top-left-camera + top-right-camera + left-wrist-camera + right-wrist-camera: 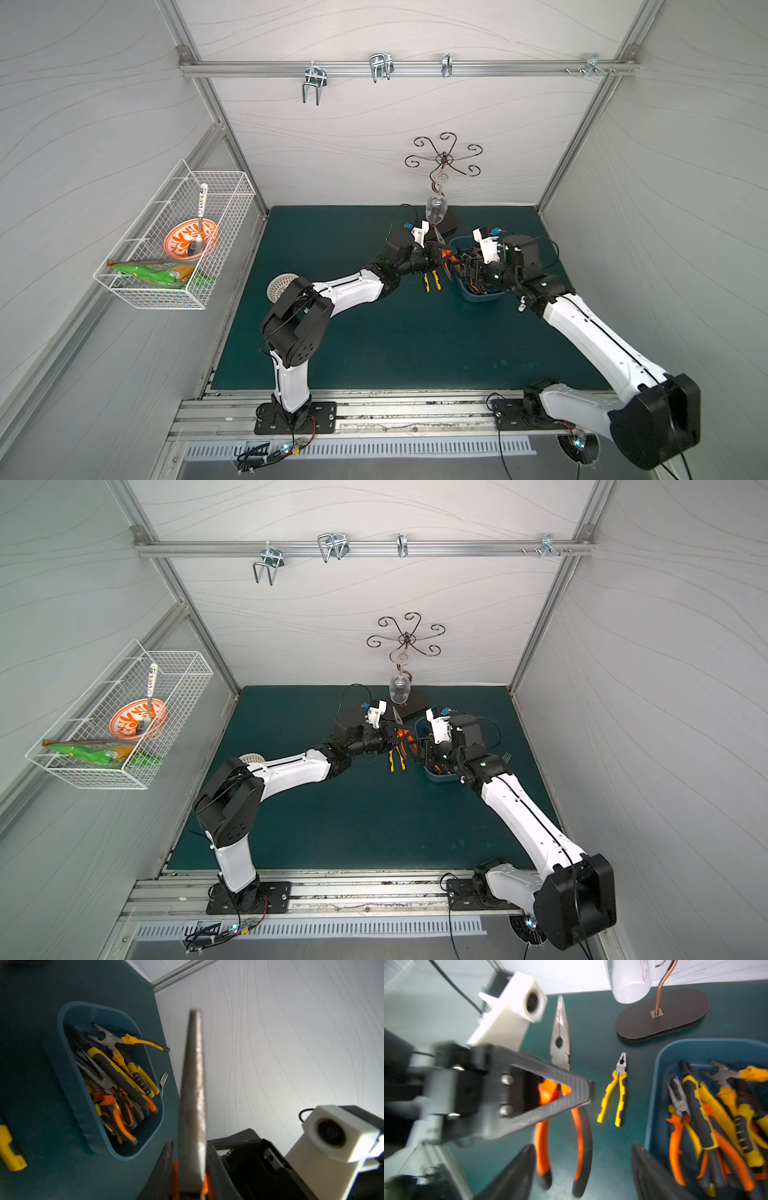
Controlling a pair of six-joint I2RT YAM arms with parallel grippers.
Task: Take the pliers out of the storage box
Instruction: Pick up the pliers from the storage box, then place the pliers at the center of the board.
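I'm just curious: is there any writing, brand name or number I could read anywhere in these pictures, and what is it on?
No text is clear enough to quote.
Green packet in the wire basket: printed, too small to read.
Spoon handle: coloured marks, too blurred to read.
Pliers in the storage box: a stamped mark at the joint, too blurred to read.
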